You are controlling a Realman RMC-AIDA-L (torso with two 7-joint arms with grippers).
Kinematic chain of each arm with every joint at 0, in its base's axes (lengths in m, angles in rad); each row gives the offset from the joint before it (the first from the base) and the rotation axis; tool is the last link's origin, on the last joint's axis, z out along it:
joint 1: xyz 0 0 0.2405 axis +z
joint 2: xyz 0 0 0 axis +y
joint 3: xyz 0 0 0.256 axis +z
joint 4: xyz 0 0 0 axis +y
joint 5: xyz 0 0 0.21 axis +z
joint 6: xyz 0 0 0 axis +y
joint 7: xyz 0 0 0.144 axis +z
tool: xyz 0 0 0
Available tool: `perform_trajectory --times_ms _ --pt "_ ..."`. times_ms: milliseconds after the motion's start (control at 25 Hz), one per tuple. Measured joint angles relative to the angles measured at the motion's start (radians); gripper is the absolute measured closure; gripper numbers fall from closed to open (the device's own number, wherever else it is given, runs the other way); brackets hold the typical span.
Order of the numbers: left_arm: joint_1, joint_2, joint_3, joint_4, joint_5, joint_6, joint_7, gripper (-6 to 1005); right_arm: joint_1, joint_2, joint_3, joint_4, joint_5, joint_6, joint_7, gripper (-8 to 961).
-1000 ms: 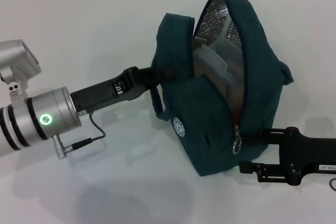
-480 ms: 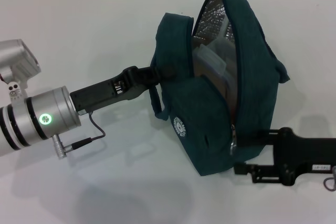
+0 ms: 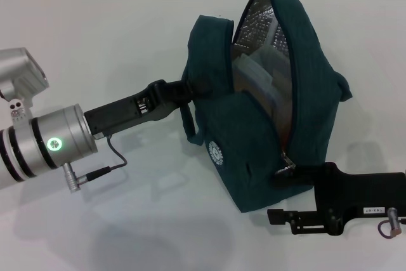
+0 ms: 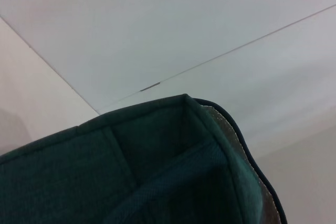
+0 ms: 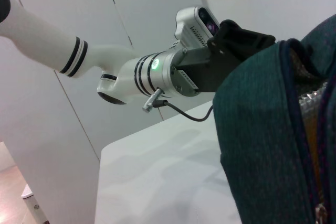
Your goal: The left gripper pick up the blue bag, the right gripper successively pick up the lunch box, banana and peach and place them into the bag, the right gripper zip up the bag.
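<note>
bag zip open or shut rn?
Open. The blue bag gapes along its top, silver lining showing; the zip pull sits low at the right gripper.

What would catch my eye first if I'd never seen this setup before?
Probably the blue bag standing mid-table, its top gaping to show silver lining and the lunch box inside. The left gripper grips its side, while the right gripper sits at the zip pull low down.

Dark teal blue bag (image 3: 254, 150) with quilted silver lining and a round white logo (image 3: 217, 153); black left gripper (image 3: 184, 90); white table (image 3: 95, 42).
</note>
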Motion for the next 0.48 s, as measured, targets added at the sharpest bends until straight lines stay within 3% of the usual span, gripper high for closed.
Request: perform_trajectory --times_ms 480 --pt "0.010 0.000 0.000 0.001 0.000 0.000 0.000 962 -0.066 -0.013 0.000 -0.044 0.007 -0.009 -0.001 295"
